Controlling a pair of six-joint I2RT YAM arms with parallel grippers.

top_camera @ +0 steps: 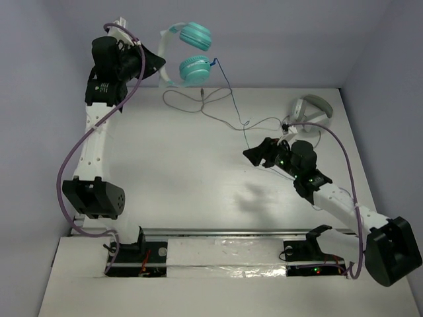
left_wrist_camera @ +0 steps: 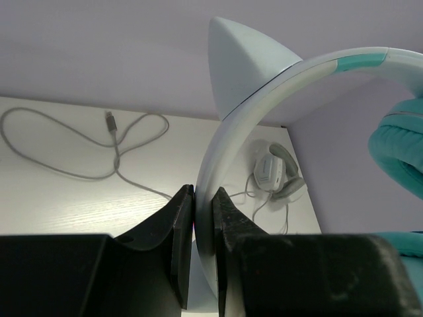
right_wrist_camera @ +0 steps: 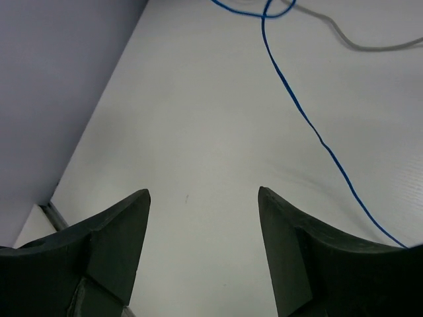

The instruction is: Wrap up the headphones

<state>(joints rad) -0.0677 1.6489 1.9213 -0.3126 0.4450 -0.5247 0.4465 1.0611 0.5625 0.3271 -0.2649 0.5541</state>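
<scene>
Over the far edge of the table (top_camera: pixel 165 178), the headphones (top_camera: pixel 192 49) are held aloft, the headband clamped by the left gripper (left_wrist_camera: pixel 203 218), presumably so the blue cable (top_camera: pixel 229 89) hangs free for winding. The grey-white headphones (top_camera: pixel 310 109) lie far right. The right gripper (right_wrist_camera: pixel 203 198) is spread wide, empty, beside the blue cable. The 2 cables cross where the grey cable (top_camera: pixel 185 104) sprawls, so snagging is judged likely.

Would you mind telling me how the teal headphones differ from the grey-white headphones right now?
The teal headphones are held up off the table, the left hand shut on their headband; the grey-white headphones lie on the table at the far right. The teal headphones trail a thin blue cable; the grey-white headphones have a grey cable. Both are over-ear pairs with cables lying loose.
</scene>
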